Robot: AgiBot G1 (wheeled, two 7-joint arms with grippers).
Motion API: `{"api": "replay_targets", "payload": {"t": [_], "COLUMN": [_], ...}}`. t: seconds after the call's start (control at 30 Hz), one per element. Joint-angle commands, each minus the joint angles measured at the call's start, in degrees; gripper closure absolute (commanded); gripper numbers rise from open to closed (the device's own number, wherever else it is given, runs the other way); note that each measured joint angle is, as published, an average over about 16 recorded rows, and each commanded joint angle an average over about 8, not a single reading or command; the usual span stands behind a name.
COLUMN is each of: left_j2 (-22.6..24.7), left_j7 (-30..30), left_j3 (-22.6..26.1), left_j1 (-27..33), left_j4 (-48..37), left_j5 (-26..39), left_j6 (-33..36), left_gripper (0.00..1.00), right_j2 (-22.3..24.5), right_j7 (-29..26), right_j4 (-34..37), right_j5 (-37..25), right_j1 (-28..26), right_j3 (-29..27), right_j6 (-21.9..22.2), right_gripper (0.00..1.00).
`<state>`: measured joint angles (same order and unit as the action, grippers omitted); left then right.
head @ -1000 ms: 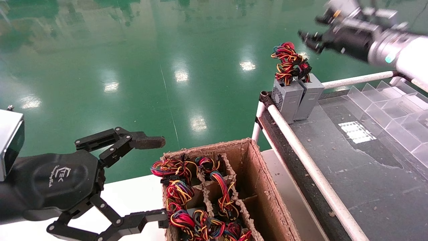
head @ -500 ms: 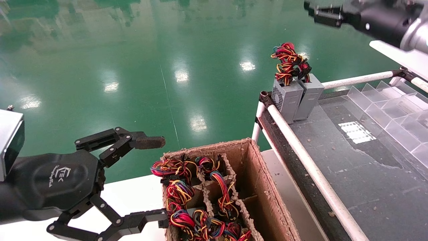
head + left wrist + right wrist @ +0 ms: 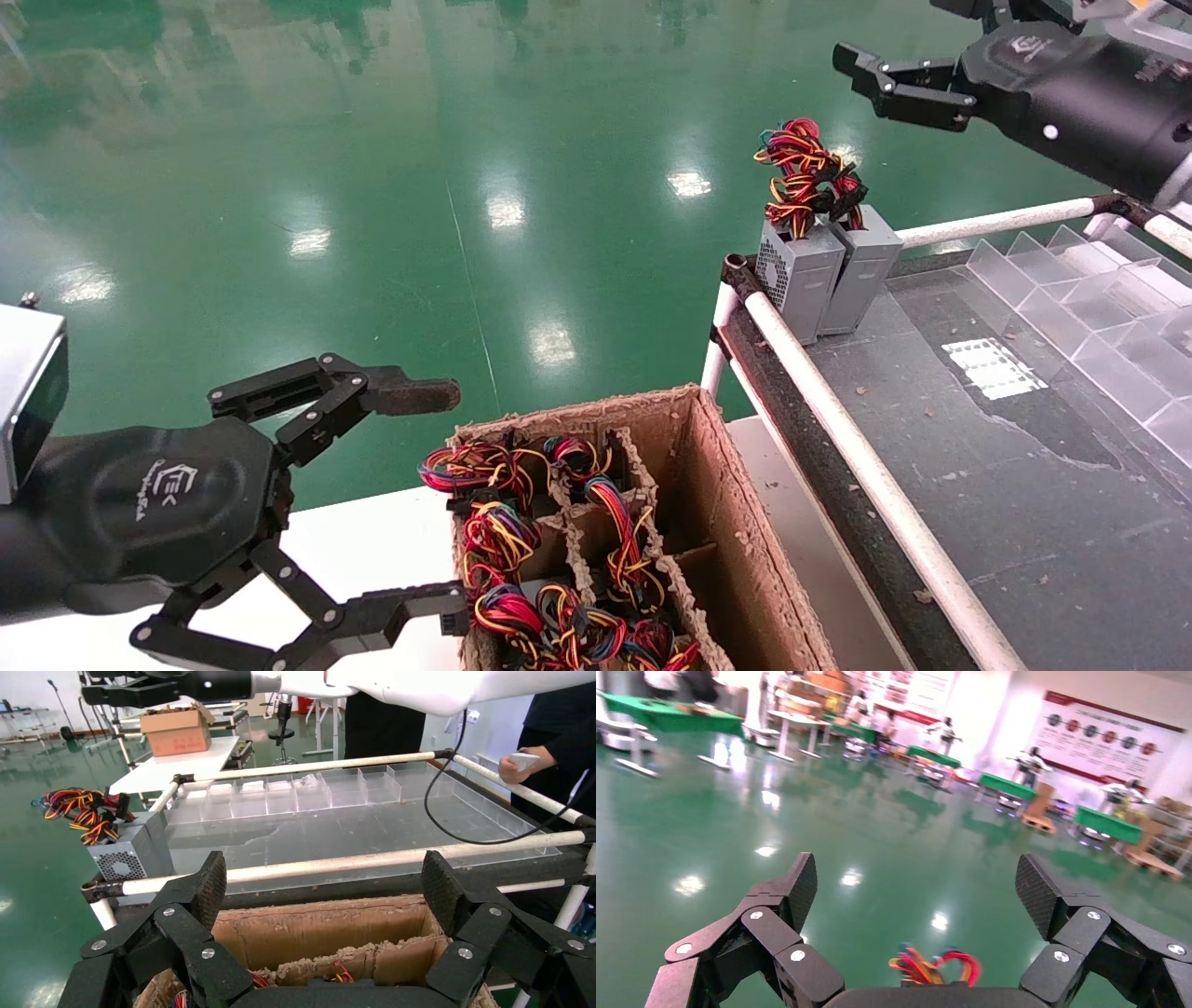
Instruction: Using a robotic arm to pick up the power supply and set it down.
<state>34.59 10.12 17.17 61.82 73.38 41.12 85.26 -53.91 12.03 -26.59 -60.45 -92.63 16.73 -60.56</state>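
Note:
The power supply [image 3: 799, 273] is a small grey box with a vented face. It stands upright at the far corner of the dark table, with a tied red, yellow and black wire bundle [image 3: 803, 177] on top. It also shows in the left wrist view [image 3: 132, 855]. A like grey box [image 3: 864, 266] stands against it. My right gripper [image 3: 861, 79] hangs open in the air, above and to the right of the bundle, touching nothing; its wrist view [image 3: 917, 881] shows only the wire tops [image 3: 935, 966] low between the open fingers. My left gripper [image 3: 449, 501] stays open beside the cardboard box.
An open cardboard box [image 3: 736, 522] with dividers holds several wire-topped units. White tube rails [image 3: 838, 438] edge the dark table [image 3: 1006, 485]. Clear plastic dividers [image 3: 1099, 308] line its right side. A person [image 3: 555, 748] stands beyond the table.
My right gripper rose and rolled over, then came partway back down, opening above the wire bundle. The left arm and both grey boxes have not moved.

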Motion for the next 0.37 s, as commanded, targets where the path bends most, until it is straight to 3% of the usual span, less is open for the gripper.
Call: {"api": "replay_targets", "payload": {"t": [0.03, 0.37], "left_j2": [0.0, 0.0], "left_j7": [0.0, 0.0], "left_j3": [0.0, 0.0], "left_j1": [0.0, 0.0], "left_j4": [0.0, 0.0], "left_j5": [0.0, 0.0], "left_j6": [0.0, 0.0], "left_gripper": [0.00, 0.00], "right_j2": [1.0, 5.2], "right_j7": [-1.2, -6.3], "right_j4": [-2.5, -13.0], "right_j5": [1.0, 5.1], "right_j1": [1.6, 8.6], "right_j3": [0.0, -0.2], "right_j6": [-1.3, -6.9], "right_gripper": [0.00, 0.00]}}
